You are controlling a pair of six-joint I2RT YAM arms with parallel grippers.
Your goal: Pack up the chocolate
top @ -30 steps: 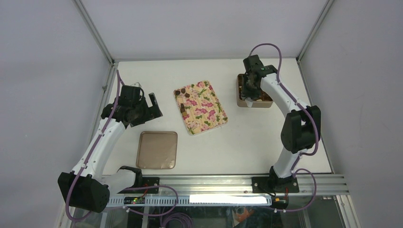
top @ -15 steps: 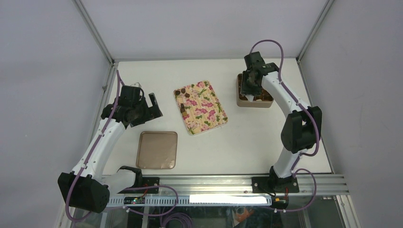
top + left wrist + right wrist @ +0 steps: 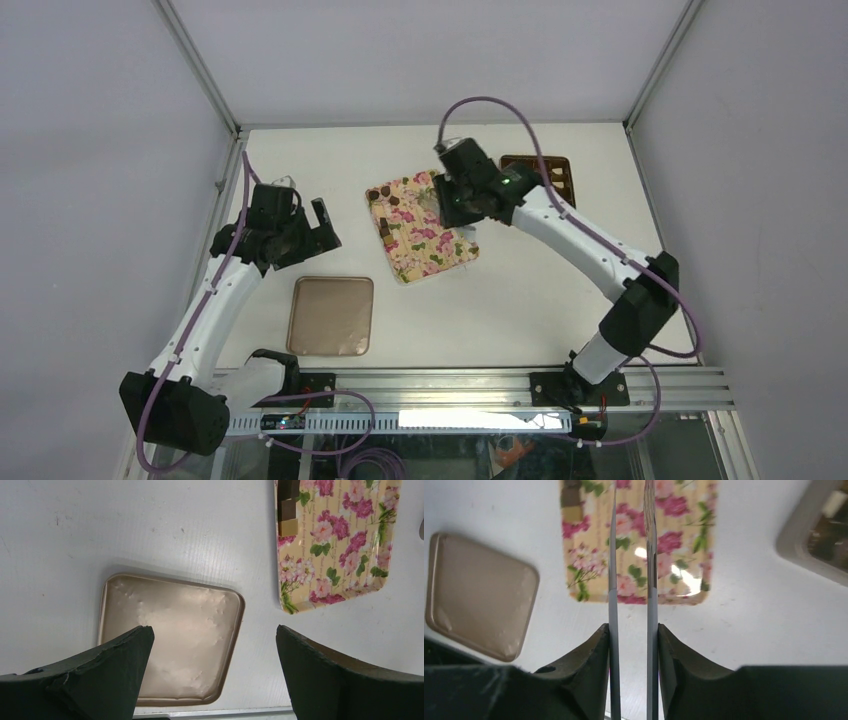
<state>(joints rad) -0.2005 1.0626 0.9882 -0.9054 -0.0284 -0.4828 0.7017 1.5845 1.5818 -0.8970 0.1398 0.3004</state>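
Left arm point(image 3: 215, 300), white links with black joints and a purple cable: reaches from its base up the left side, wrist turned toward centre. Left gripper point(image 3: 322, 222) spread wide, its black fingers point(image 3: 100, 670) far apart, nothing between them.

Right arm point(image 3: 585, 235), same build: elbow low at right, forearm stretched up-left to mid-table. Right gripper point(image 3: 450, 212) points down; its thin blade fingers point(image 3: 612, 580) are parallel with a narrow gap, holding nothing.

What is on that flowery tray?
Several dark chocolates along the left edge of the tray. The right tool hangs over its far right corner, hiding whatever lies there.
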